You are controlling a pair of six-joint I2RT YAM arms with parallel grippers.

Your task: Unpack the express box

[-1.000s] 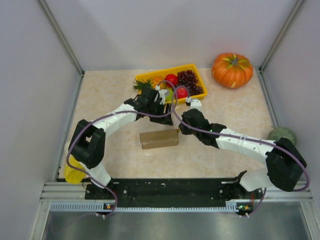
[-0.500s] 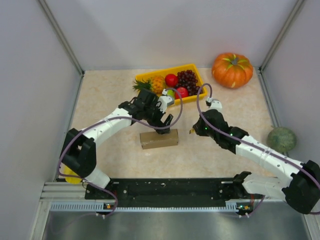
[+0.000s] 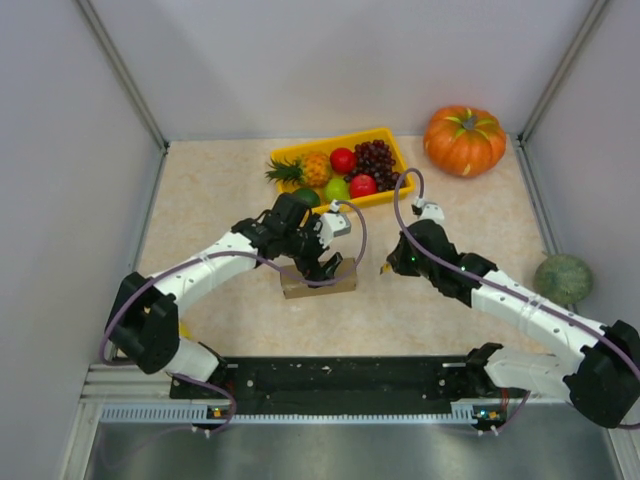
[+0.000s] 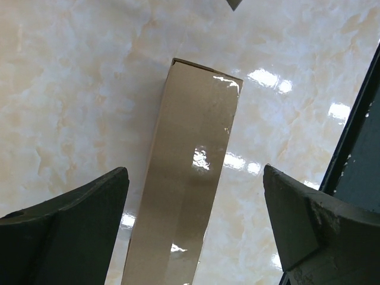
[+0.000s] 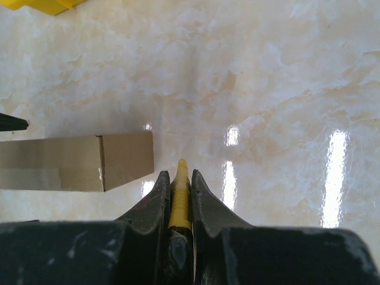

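Pale marbled tabletop (image 3: 220, 190) between plain grey walls. Near its middle, the express box (image 4: 199, 130): lies flat, long side running across the table, top closed, with a glossy strip down its length.

Left gripper (image 3: 322, 266): hangs directly over the box, spread wide, one of the dark fingers (image 4: 77, 219) on each long side of the cardboard. Shows a gap of bare table between each finger and the box in the left wrist view, so apparently no touch.

Right gripper (image 5: 179, 178): sits just to the right of the box's right end, apart from it, pinched tight on a thin yellow tool (image 5: 180, 199). Points the tool's tip out past the fingertips, toward the table just beside the box's short end.

Behind the box, toward the back wall: yellow tray (image 3: 395, 140) holding a pineapple (image 3: 300, 170), grapes (image 3: 377, 160) and other fruit. At the back right corner, a pumpkin (image 3: 464, 140); at the right edge, a green gourd (image 3: 563, 278).
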